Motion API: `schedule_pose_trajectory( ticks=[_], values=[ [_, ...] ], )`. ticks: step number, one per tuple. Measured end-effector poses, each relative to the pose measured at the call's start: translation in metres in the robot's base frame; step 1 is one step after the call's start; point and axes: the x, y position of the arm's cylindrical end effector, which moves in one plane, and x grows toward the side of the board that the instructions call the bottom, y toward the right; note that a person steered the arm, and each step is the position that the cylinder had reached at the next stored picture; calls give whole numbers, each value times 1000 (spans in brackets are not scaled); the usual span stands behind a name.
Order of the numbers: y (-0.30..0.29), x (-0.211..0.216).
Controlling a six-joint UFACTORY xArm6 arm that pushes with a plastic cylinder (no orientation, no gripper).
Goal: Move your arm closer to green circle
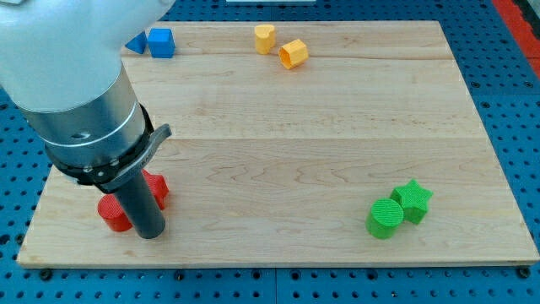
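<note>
The green circle lies near the view's bottom right, touching a green star just to its upper right. My tip is at the view's bottom left, far to the left of the green circle. It stands right beside a red circle and in front of a red block whose shape is partly hidden by the rod.
A blue cube and a blue block partly hidden by the arm lie at the view's top left. A yellow heart and a yellow hexagon lie at the top centre. The wooden board ends near the bottom edge.
</note>
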Motion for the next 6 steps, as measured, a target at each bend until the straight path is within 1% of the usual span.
schedule_pose_trajectory(
  ticks=[2,3,4,5,6],
  values=[
    [1,1],
    [59,14],
    [180,24],
    [250,37],
    [272,25]
  ],
)
